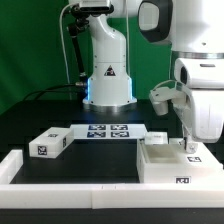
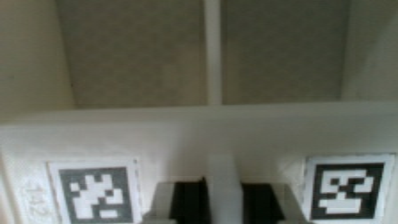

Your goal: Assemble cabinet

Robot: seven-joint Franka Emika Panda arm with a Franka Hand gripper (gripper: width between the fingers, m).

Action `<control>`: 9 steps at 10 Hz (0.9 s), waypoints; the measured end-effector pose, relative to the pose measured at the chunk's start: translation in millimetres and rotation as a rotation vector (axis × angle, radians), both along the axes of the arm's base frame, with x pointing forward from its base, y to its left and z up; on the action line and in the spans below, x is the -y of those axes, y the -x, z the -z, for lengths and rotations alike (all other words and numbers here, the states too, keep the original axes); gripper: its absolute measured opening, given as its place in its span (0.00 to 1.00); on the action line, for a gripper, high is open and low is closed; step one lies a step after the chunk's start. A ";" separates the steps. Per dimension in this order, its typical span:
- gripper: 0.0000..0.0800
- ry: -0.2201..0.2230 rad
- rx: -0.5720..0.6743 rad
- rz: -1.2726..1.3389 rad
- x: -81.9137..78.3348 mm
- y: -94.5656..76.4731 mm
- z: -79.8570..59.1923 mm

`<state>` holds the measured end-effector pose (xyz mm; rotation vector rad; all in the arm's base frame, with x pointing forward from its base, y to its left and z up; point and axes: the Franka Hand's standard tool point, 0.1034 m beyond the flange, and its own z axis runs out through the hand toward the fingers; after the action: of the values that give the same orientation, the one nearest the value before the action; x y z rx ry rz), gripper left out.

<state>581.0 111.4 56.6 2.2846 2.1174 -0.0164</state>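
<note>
ASSEMBLY BENCH: The white robot arm [image 1: 200, 95] hung over the big white plastic open box of the cabinet [image 1: 165, 168]. The box sat on the black tabletop [image 1: 40, 118] toward the exterior view's right, just behind the low white border rail [image 1: 70, 180]. The arm's two-finger end effector [image 1: 186, 147] pointed straight down and met the top of the box beside a black-and-white square tag [image 1: 193, 157].

From the wrist camera, the end effector [image 2: 222, 200] showed its dark fingers [image 2: 183, 205] only narrowly parted. They stood on either side of a thin white upright panel [image 2: 214, 60] of the box [image 2: 196, 125], and a square tag [image 2: 98, 190] lay just outside each finger. The fingers pressed the panel between them.

A smaller white plastic block bearing its own tag [image 1: 50, 143] lay well apart toward the exterior view's left, set at an angle to the rail. Farther back, between block and box, the marker board [image 1: 108, 131] lay flat in front of the arm's base [image 1: 108, 80].
</note>
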 end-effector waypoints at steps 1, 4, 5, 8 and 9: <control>0.21 0.000 -0.001 0.000 0.4 0.5 0.4; 0.74 0.000 0.002 -0.007 3.1 -0.7 -0.6; 0.74 0.000 0.002 -0.008 3.0 -0.5 -0.9; 0.98 0.003 0.009 -0.013 5.7 -1.8 -4.4; 1.00 0.003 0.015 -0.018 5.1 -0.4 -6.8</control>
<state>581.3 106.3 63.4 2.2573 2.1288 -0.0021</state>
